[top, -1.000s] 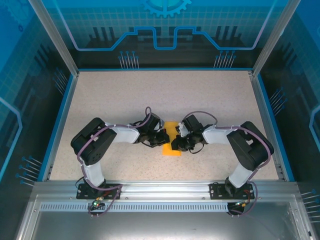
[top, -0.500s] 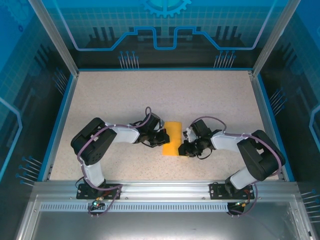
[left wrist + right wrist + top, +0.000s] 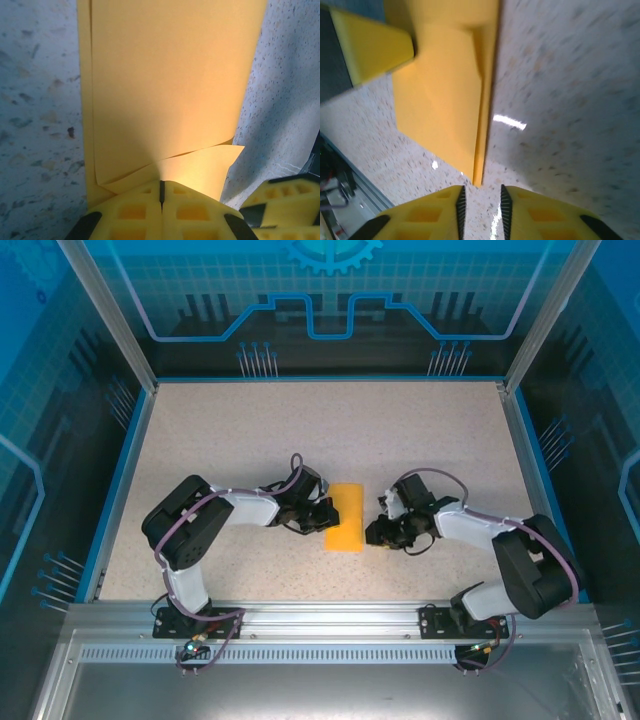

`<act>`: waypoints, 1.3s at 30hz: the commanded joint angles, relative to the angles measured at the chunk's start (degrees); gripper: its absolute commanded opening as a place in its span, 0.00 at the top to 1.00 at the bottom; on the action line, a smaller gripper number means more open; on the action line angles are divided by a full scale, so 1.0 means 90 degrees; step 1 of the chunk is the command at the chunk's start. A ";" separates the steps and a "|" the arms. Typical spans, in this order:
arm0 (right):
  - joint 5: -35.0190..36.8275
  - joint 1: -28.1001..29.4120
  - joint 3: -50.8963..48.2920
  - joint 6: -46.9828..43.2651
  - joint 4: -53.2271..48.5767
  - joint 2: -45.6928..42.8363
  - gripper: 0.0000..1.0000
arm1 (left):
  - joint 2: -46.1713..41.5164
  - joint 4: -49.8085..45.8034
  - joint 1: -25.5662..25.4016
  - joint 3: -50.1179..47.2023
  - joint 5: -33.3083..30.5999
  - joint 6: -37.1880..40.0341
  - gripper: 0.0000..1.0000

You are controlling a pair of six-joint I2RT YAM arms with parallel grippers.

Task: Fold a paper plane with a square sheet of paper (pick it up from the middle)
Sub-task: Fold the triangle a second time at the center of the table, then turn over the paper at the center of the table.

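Left gripper (image 3: pixel 161 192) clamps the folded sheet of paper (image 3: pixel 346 520), right gripper (image 3: pixel 481 202) empty beside it, jaws slightly apart; the unpressed folds may spring up.

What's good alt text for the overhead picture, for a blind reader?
A folded orange-yellow paper lies on a speckled table. The left gripper meets its left edge; the right gripper sits just beside its right edge.
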 commanded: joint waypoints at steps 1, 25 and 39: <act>-0.0034 -0.0255 0.0359 0.0049 0.0000 0.0096 0.67 | 0.0022 -0.0292 -0.0001 0.0245 -0.0027 0.0125 1.00; -0.0471 -0.0163 0.0817 0.0318 0.0880 0.1498 0.65 | 0.0168 -0.0654 -0.0001 0.0340 -0.0191 0.0226 1.00; -0.0619 -0.0113 0.0681 0.0596 0.1208 0.1476 0.70 | 0.0205 -0.0671 0.0004 0.0335 -0.0164 0.0250 1.00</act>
